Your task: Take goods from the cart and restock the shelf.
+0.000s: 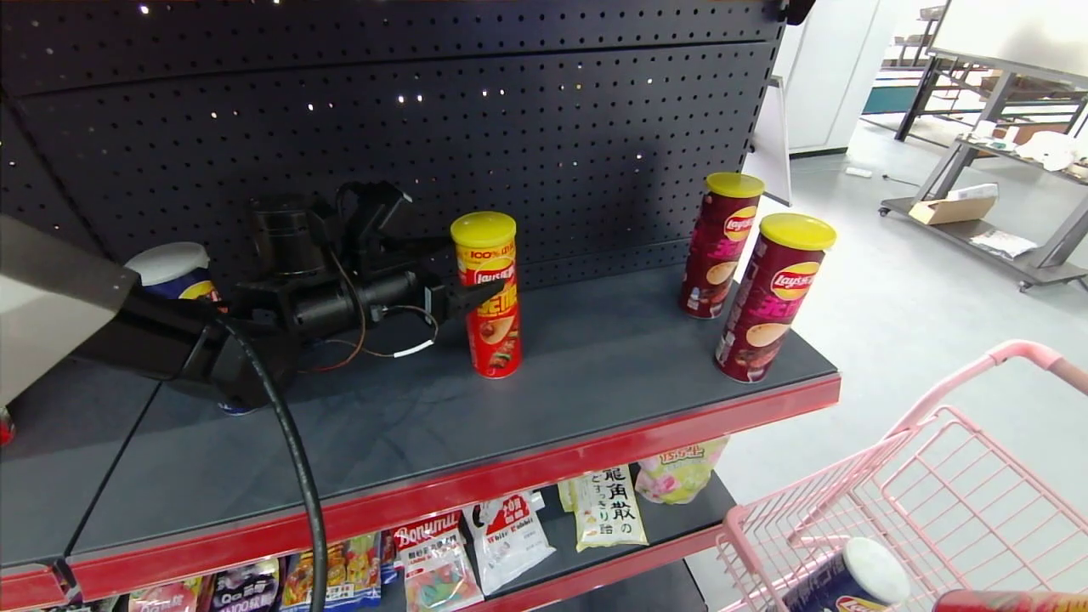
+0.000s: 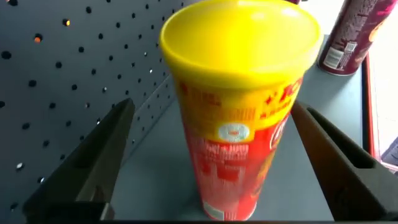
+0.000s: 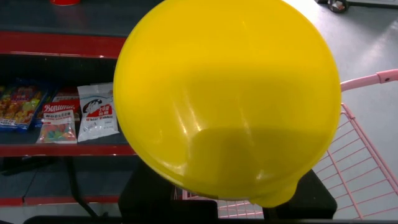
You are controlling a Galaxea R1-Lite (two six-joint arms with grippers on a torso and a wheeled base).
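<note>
Currently on shelf (image 1: 595, 374): one red can (image 1: 491, 297), yellow lid, upright at mid-shelf; two maroon cans (image 1: 772, 302), upright near the right end; one blue can (image 1: 174, 270), white lid, behind the left arm.

Left pincer (image 1: 483, 289): jaws apart, one on either side of the red can, neither touching; item judged placed.

Cart (image 1: 935, 476): one white-lidded can (image 1: 854, 578) inside.

Right pincer (image 3: 227, 155): yellow lid (image 3: 224, 81) close before it, over the cart; it is clamped.

Outstanding, by estimate: at least these two items to shelve.
</note>
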